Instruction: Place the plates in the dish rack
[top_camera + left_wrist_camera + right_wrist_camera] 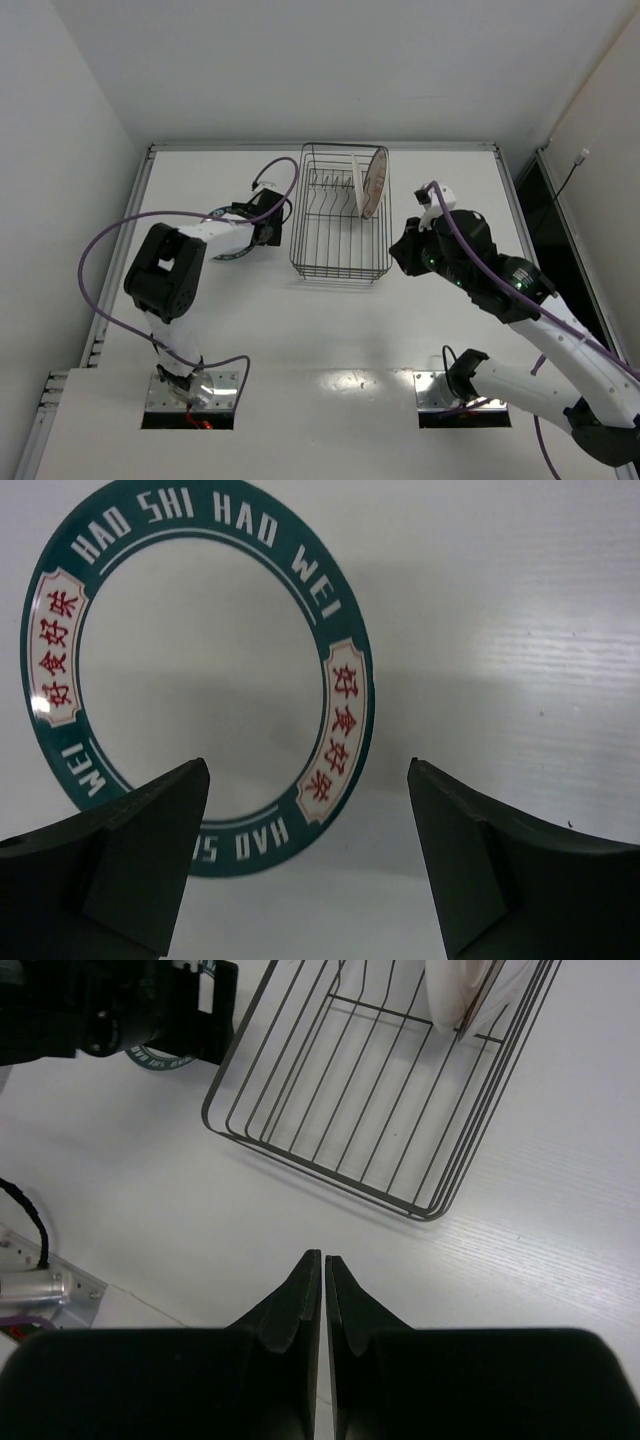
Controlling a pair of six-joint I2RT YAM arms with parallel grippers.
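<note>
The black wire dish rack (338,262) stands at the table's far middle. Two plates stand upright at its far right: one with an orange centre (377,178) and a white one (356,186) beside it. The dark-rimmed plate (200,670), lettered HAO SHI HAO WEI, lies flat on the table left of the rack, mostly hidden under my left arm in the top view (234,254). My left gripper (308,770) is open and empty just above that plate's near edge (271,228). My right gripper (322,1257) is shut and empty, right of the rack's front corner (404,250).
Purple cables loop from the left arm (110,240) and over the right arm (455,235). In the right wrist view the rack's front rim (310,1168) lies ahead, a plate (455,995) at its far end, the left arm (100,1005) beyond. Walls close the table's sides.
</note>
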